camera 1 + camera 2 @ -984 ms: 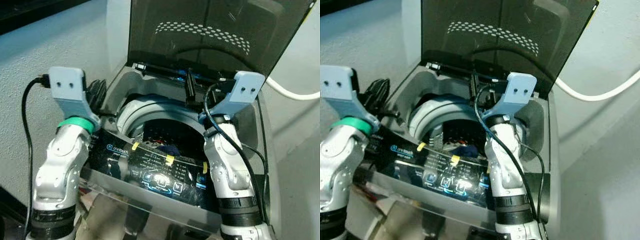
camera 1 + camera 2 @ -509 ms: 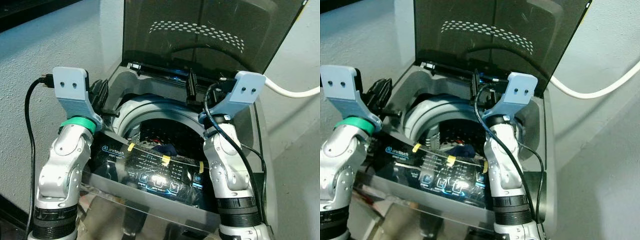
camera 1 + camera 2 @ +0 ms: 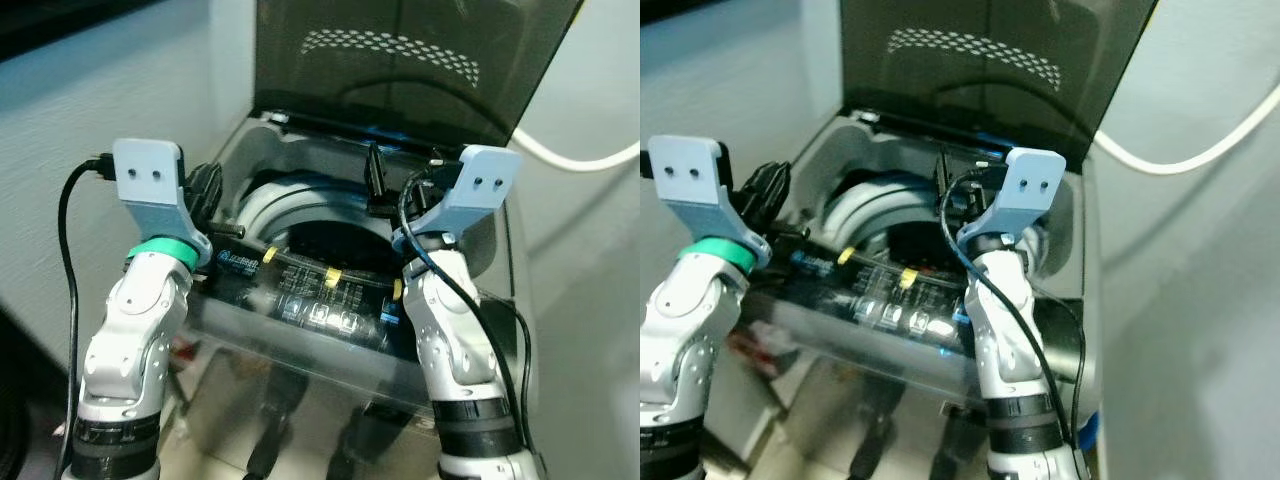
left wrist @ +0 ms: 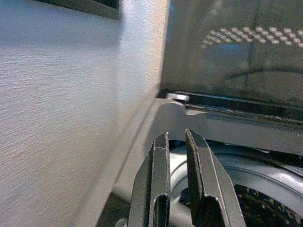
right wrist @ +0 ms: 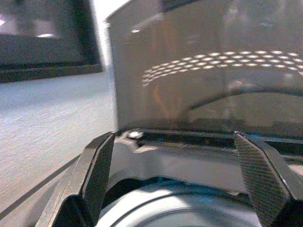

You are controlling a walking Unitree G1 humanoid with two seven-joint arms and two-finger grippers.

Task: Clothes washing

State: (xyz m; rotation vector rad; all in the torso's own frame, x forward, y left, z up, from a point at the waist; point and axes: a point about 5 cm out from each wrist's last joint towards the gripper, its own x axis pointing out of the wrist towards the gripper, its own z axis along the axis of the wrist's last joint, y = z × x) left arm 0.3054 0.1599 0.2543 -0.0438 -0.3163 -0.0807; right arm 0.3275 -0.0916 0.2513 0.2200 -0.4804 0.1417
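A top-loading washing machine stands before me with its dark tinted lid [image 3: 400, 70] raised. Its grey drum ring [image 3: 265, 200] surrounds a dark opening [image 3: 910, 238]; what lies inside is hidden behind the glossy control panel [image 3: 310, 300] with yellow tape tabs. My left gripper [image 4: 176, 135] hovers over the tub's left rear corner, its fingers [image 3: 203, 187] close together with nothing between them. My right gripper [image 5: 177, 142] hangs above the right side of the tub toward the lid hinge, its fingers [image 3: 375, 180] spread wide and empty.
A textured grey wall [image 3: 100, 90] runs close along the machine's left side. A white hose [image 3: 580, 158] curves across the wall to the right of the lid. Pale wall [image 3: 1200, 380] lies to the right of the machine. Black cables [image 3: 65, 230] trail from both wrists.
The whole picture has shifted and blurred, so the camera moved; the machine now sits a little higher and farther off. Both arms keep about the same raised pose over the tub.
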